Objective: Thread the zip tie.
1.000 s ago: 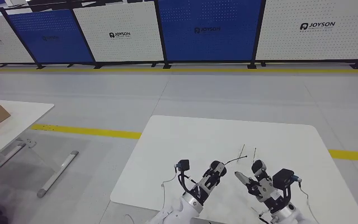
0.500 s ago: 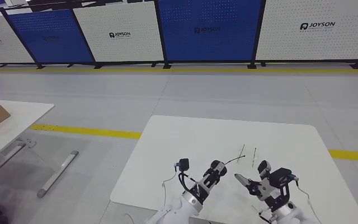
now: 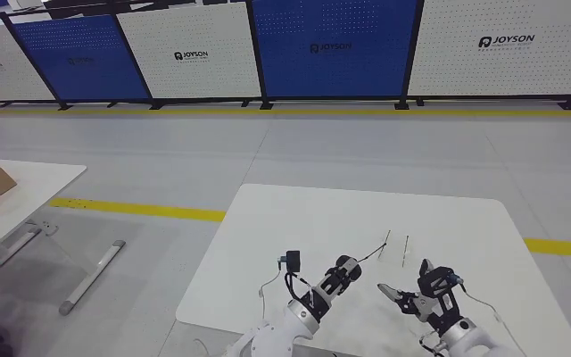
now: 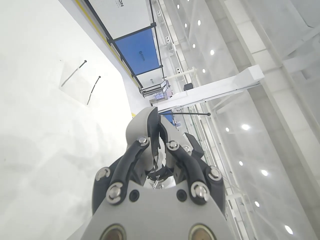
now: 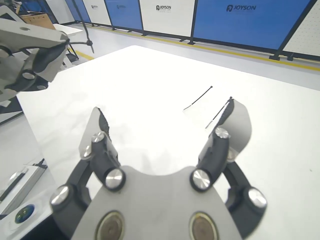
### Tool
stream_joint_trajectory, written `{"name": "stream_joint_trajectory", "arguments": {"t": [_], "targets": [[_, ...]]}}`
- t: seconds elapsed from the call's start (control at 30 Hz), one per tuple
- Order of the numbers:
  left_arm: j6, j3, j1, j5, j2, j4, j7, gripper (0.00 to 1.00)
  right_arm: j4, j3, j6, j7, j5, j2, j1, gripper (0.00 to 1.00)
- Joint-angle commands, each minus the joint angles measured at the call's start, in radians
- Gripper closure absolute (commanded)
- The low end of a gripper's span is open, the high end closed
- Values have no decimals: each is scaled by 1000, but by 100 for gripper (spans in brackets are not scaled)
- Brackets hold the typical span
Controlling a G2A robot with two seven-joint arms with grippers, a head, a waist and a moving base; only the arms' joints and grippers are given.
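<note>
While the left gripper point(image 4: 156, 116) pinches one of two joined zip ties point(image 4: 190, 113) above the table point(image 3: 294, 223), head end pointing toward 2 o'clock in the top view, we judge threading already begun, the right gripper point(image 5: 164, 104) gaping empty at its 3 o'clock.

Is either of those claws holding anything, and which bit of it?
The left gripper pinches a black zip tie close behind its head; the head sticks out just past the fingertips with another strap through it. The right gripper is open and empty.
</note>
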Motion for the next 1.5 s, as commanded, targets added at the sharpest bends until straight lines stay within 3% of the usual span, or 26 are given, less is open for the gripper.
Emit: {"name": "stream_joint_trajectory", "arguments": {"t": [0.0,0.17,0.27,0.7,0.73,1.0,1.23,1.47], "targets": [[1,2,-2,0,0,3,0,100,5,-9,-29,10,39,-2,1,0],[8,18,-9,-13,0,13,-44,100,52,-28,-55,21,138,-13,42,0],[11,25,-13,-19,-1,5,-39,100,73,-44,-17,49,144,-19,66,0],[13,36,-23,-25,-3,21,-33,100,71,-50,-3,4,167,-27,64,0],[14,38,-24,-25,-3,22,-31,100,71,-53,-1,2,169,-28,65,51],[16,44,-28,-18,-4,16,-7,100,75,-78,-12,21,158,-37,86,57],[15,50,-37,-27,-6,26,6,100,82,-83,-79,22,179,-40,95,60],[17,65,-44,-18,-8,36,9,100,77,-89,-79,8,191,-39,97,64]]}}
